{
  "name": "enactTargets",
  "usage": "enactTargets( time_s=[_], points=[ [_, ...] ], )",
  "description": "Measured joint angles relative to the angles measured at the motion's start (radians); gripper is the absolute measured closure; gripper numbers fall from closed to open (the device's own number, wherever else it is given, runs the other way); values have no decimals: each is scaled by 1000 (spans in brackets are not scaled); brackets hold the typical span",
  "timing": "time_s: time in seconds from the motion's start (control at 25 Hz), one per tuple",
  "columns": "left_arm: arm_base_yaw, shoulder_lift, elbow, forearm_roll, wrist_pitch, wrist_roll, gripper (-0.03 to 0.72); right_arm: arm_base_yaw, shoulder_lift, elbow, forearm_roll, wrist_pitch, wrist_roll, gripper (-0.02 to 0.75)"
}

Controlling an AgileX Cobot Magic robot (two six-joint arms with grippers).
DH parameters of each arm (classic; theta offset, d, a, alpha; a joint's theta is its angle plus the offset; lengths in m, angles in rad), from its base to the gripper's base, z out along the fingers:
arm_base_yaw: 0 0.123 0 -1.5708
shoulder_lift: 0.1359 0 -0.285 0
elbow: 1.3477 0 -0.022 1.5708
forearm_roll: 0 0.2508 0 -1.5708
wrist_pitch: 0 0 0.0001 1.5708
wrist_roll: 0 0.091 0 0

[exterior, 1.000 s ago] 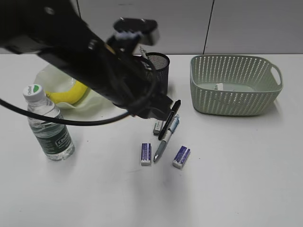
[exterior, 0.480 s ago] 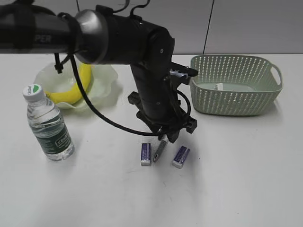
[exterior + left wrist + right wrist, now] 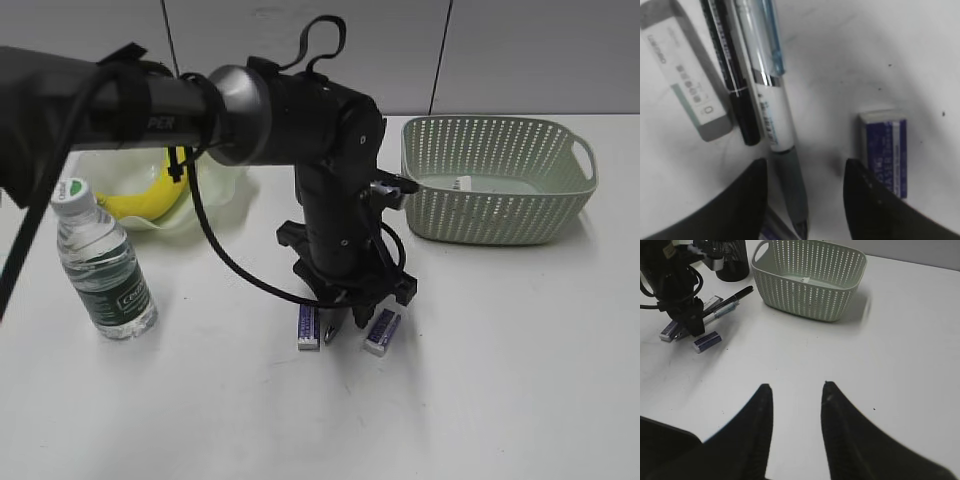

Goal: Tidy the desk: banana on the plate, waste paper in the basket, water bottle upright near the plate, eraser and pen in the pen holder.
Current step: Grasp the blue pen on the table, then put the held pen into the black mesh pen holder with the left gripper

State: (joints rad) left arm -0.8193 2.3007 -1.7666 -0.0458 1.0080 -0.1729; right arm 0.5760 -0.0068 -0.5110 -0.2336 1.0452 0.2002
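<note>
L fingers [image 3: 747, 200] stood spread either side of the pen's [image 3: 772, 125] grey tip, not touching; eraser [image 3: 885, 150] beside. R gripper [image 3: 795, 405] spread, empty, above bare desk [image 3: 900, 365].

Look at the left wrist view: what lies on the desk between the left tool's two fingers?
The grey grip end of the white pen lies between the left tool fingers, on otherwise bare desk, in the left wrist view.

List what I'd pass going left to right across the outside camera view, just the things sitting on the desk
water bottle → banana on the plate → eraser → second eraser → basket. The pens (all but one grey tip) and pen holder are hidden behind the left arm.
</note>
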Motion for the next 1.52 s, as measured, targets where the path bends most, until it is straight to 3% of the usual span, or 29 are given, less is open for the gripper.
enactTargets(
  time_s=[0.2, 0.32, 0.44, 0.8, 1.16, 1.4, 1.52],
  points=[
    [0, 30, -8, -1, -1, -5, 381, 0, 0, 0, 0, 0, 0, 462],
    [1, 30, -8, 17, -1, -16, 515, 0, 0, 0, 0, 0, 0, 462],
    [2, 30, -11, 21, 3, -61, 601, 0, 0, 0, 0, 0, 0, 462],
    [-1, 25, -81, -51, 79, -152, 601, 0, 0, 0, 0, 0, 0, 462],
    [-1, -173, -86, -56, 94, -163, 601, 0, 0, 0, 0, 0, 0, 462],
    [6, -306, -87, 105, -48, -192, 601, 0, 0, 0, 0, 0, 0, 462],
    [46, -316, -87, 145, -153, -198, 601, 0, 0, 0, 0, 0, 0, 462]
  ],
)
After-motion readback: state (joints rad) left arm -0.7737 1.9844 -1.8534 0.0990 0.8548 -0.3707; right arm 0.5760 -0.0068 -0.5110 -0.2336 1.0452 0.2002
